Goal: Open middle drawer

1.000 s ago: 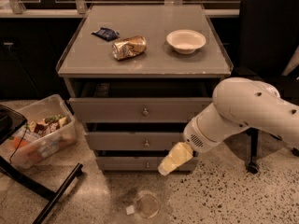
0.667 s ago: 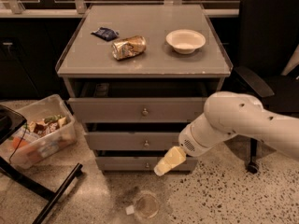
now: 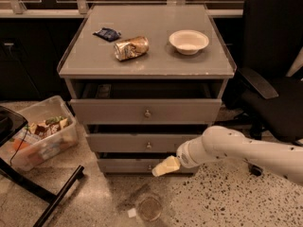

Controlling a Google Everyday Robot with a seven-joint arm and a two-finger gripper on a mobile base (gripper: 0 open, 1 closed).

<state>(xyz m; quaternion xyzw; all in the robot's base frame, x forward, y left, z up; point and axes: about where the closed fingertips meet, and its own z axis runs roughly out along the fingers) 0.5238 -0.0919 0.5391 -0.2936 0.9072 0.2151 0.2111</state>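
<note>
The grey cabinet has three drawer fronts. The middle drawer (image 3: 118, 143) is a shallow grey front with a small round metal knob (image 3: 148, 145); it looks slightly pulled out. The top drawer (image 3: 109, 111) above it is ajar, with a dark gap over it. The lowest drawer (image 3: 123, 165) is partly hidden by my gripper. My gripper (image 3: 164, 166), with cream-coloured fingers, sits on the white arm (image 3: 236, 150) reaching in from the right. It is just below and right of the middle knob, in front of the lowest drawer.
On the cabinet top (image 3: 147, 56) lie a crushed can (image 3: 131, 48), a white bowl (image 3: 188, 41) and a blue packet (image 3: 107, 33). A clear bin of snacks (image 3: 40, 131) stands at left. A black office chair (image 3: 272, 79) is at right. A clear cup (image 3: 148, 207) is on the floor.
The arm has lowered and stretched leftward; the gripper moved left toward the drawer knobs, now lying in front of the lowest drawer.
</note>
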